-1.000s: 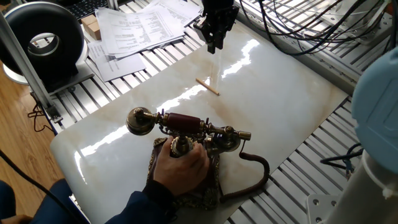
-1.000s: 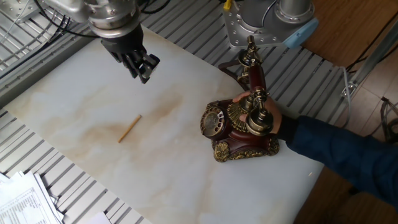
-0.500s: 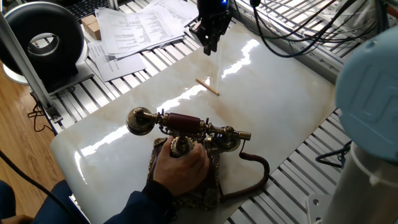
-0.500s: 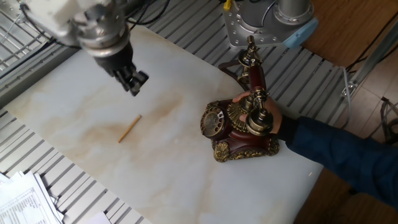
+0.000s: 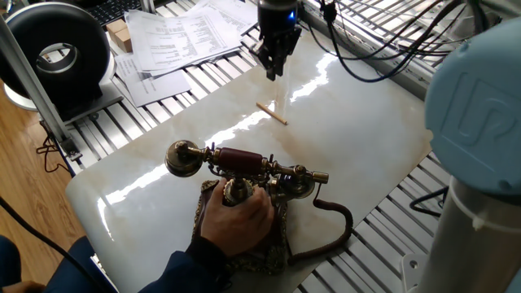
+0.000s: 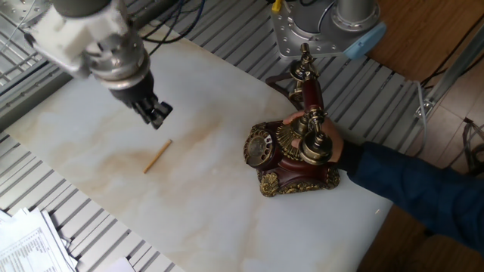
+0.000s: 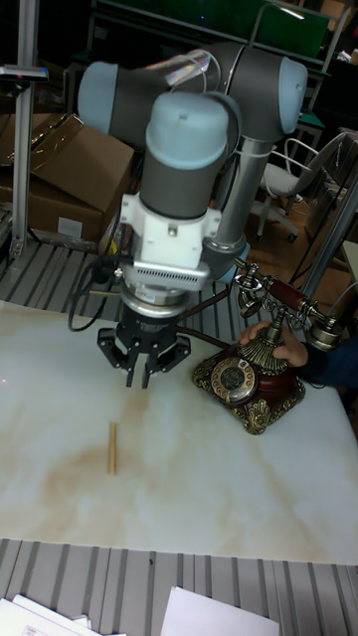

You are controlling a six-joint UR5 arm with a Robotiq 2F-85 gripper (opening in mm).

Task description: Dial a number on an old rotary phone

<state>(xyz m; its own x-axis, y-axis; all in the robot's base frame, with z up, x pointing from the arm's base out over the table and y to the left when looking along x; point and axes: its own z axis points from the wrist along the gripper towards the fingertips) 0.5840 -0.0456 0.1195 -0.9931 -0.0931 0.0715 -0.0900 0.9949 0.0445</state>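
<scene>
Pale marble desk (image 6: 227, 219) on a slatted metal frame, papers at one corner. Going left to right in the tall view: wooden stick (image 7: 112, 447) lying flat; tool (image 7: 145, 376) hovering above and just right of it, fingers nearly together, nothing held; phone (image 7: 249, 382) at the right edge, a person's hand (image 7: 279, 345) steadying it. We judge the phone heavy, rigid brass, handset loose on its cradle. Work the dial (image 7: 235, 377), not the handset.

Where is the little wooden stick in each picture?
One fixed view: the wooden stick lies upper middle, under the gripper.
The other fixed view: the stick is left of centre.
Tall fixed view: it is lower left.
Shared landmark: the rotary phone, held by a hand.
</scene>
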